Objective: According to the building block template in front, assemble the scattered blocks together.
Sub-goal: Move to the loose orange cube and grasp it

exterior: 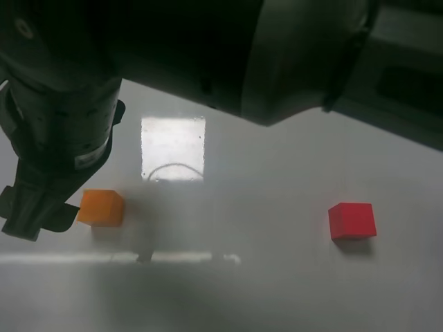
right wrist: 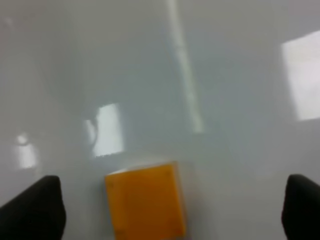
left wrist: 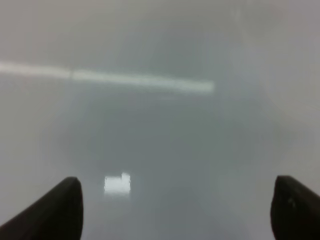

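R gripper (right wrist: 172,184) is wide open and holds nothing. The orange cube (right wrist: 145,205) lies on the table (right wrist: 150,75) btw its fingers, apart from both. L gripper (left wrist: 177,184) is also wide open, w/ only table and light glare btw its fingers. In the high view the orange cube (exterior: 101,207) is at left, and the red cube (exterior: 352,220) is well apart at right.
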Motion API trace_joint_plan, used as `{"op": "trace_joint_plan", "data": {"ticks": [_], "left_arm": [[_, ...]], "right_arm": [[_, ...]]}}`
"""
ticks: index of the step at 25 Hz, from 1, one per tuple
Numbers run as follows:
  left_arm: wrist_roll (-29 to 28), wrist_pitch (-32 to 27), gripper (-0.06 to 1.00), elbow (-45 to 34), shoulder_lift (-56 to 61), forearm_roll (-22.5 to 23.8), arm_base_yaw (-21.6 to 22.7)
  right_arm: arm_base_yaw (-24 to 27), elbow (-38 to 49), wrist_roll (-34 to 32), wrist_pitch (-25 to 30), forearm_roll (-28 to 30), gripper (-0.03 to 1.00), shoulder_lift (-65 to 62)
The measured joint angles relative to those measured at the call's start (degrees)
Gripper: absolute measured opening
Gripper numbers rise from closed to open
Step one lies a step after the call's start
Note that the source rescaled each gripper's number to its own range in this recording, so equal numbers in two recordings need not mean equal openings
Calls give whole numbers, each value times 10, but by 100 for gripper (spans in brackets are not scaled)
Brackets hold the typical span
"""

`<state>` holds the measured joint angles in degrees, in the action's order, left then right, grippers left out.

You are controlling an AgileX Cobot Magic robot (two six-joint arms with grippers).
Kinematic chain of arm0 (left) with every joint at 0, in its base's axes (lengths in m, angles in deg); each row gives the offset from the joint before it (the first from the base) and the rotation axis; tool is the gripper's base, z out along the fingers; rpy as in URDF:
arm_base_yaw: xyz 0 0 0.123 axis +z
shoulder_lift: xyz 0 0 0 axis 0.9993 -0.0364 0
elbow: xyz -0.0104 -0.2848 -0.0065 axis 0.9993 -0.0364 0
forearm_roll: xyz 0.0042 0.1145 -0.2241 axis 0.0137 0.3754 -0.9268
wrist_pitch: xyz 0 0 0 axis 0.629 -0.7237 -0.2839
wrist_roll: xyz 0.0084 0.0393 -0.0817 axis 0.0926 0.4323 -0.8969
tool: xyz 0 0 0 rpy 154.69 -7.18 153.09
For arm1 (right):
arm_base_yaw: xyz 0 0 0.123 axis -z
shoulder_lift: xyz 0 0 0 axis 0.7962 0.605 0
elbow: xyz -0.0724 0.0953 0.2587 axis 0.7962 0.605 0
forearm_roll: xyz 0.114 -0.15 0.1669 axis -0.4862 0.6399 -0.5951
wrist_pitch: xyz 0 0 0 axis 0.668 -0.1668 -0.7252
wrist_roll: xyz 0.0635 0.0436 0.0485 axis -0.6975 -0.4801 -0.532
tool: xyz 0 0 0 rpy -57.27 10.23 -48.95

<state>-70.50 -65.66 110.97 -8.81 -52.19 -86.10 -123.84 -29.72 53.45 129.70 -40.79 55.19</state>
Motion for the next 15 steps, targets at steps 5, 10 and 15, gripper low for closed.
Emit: {"op": "trace_joint_plan", "data": {"ticks": [5,10,15], "left_arm": [[0,0,2,0,0,0,0],[0,0,2,0,0,0,0],[0,0,1,0,0,0,0]], "right_arm": [[-2,0,-2,0,0,100,24],[-3,0,-2,0,1,99,33],[-3,0,-8,-1,12,98,51]]}}
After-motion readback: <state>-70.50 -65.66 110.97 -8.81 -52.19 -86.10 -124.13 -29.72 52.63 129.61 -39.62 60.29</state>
